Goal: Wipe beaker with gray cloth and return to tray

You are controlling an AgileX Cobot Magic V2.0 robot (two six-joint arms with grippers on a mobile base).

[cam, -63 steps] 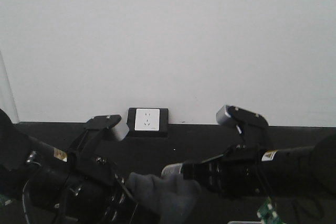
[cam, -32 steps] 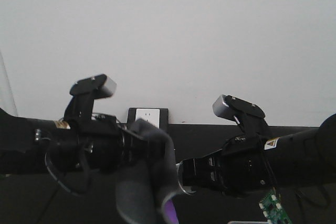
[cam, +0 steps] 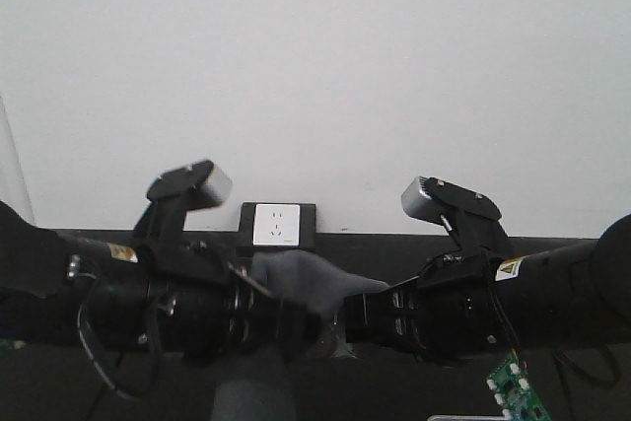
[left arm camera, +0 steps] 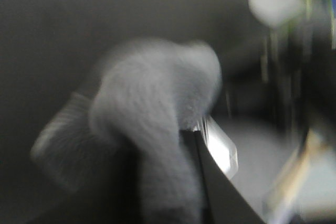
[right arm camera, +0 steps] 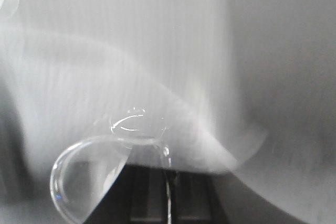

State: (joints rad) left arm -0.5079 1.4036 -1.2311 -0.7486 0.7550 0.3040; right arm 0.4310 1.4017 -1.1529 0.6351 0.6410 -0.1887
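Both arms are raised, their tips meeting at mid-frame in the front view. My left gripper (cam: pixel 296 320) is shut on the gray cloth (cam: pixel 301 281), which bunches over the fingers and hangs down below. In the left wrist view the blurred gray cloth (left arm camera: pixel 157 98) covers my left gripper (left arm camera: pixel 168 187), and clear glass of the beaker (left arm camera: pixel 219 148) shows beside it. My right gripper (cam: pixel 347 327) pinches the beaker's wall. The right wrist view shows the beaker (right arm camera: pixel 86 182) at my right gripper (right arm camera: pixel 168 195), with the gray cloth (right arm camera: pixel 131 77) pressed just behind it. A thin pale strip (cam: pixel 468 418) may be the tray's rim.
A white wall socket in a black frame (cam: pixel 277 228) sits on the wall behind the arms, above the dark tabletop (cam: pixel 375 253). A green circuit board (cam: pixel 513 391) hangs under the right arm. A wrist camera (cam: pixel 192 184) tops each arm.
The left arm rose from low at the left, then dropped slightly. The cloth has moved right, up against the right gripper's tip. The right arm has barely moved.
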